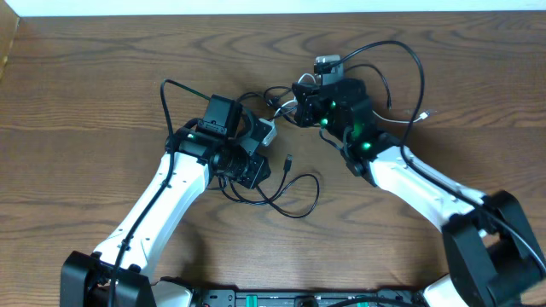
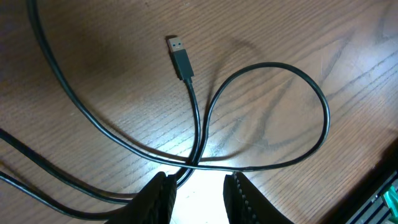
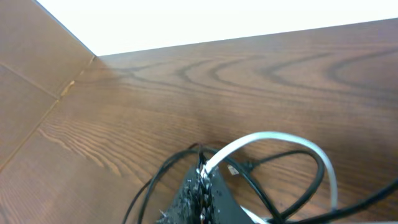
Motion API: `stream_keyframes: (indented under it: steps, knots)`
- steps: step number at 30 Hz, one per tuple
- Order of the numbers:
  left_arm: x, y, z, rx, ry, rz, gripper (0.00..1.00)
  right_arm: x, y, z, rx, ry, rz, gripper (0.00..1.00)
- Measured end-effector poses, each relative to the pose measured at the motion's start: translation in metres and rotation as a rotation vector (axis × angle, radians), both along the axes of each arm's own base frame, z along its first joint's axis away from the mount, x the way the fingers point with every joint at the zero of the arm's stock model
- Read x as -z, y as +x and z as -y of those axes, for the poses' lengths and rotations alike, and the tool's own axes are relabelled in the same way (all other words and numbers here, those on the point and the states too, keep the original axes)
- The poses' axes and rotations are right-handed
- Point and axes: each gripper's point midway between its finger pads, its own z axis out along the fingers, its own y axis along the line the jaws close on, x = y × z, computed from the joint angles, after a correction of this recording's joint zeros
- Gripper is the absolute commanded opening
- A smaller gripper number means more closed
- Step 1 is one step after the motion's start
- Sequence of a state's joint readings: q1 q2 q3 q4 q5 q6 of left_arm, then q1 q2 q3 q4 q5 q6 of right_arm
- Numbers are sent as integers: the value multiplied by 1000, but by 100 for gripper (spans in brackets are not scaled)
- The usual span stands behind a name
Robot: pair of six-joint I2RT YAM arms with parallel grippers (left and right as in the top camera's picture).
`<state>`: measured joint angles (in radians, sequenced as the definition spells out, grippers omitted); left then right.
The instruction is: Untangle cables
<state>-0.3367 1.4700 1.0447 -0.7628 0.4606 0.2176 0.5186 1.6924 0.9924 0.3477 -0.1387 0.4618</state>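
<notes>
The left pincer (image 2: 198, 178) stood with its jaws partly apart and clamped on nothing, bare wood showing between them. It was held well above the tabletop (image 2: 292, 31), apparently so a strand could be taken from above. Just ahead of its fingertips (image 2: 163, 186) two runs of the cables (image 2: 198, 118) crossed, which was likely why it was poised there: that crossing was the knot-point of this stretch. Beyond the crossing one run led straight away to a USB plug (image 2: 180, 56) lying flat and free. Off to the pincer's right the same cord swung out into a wide loop (image 2: 326, 118) and came back to the crossing, while other strands trailed off to its left. The right pincer (image 3: 202, 182) had its jaws pressed together, seemingly pinching a white cord (image 3: 280, 135) at their tips. The cord arched up and away from the jaws, probably held to keep that end anchored while the tangle was worked. Thin black strands fanned out beside and behind the white arc. In the overhead view the rest of the cables lay slack on the wood between and around the two arms.
</notes>
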Motion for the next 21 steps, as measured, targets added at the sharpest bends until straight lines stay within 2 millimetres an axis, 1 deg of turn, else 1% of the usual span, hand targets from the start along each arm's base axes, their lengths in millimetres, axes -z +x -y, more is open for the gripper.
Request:
stream_keyframes:
  steps: [5, 10, 15, 18, 21]
  knots:
    - [0, 0, 0, 0, 0, 0, 31, -28, -9, 3, -12, 15, 36, 1]
    - [0, 1, 0, 0, -1, 3, 31, -67, -26, -1, -79, 68, 93, 1]
    - [-1, 2, 1, 0, -3, 9, 32, -119, -52, -3, -162, 138, 182, 1]
    - [-1, 2, 1, 0, -4, 11, 32, -156, -69, 3, -185, 178, 257, 1]
    - [-3, 5, 4, 4, -20, 22, 32, -184, -85, 10, -197, 197, 330, 1]
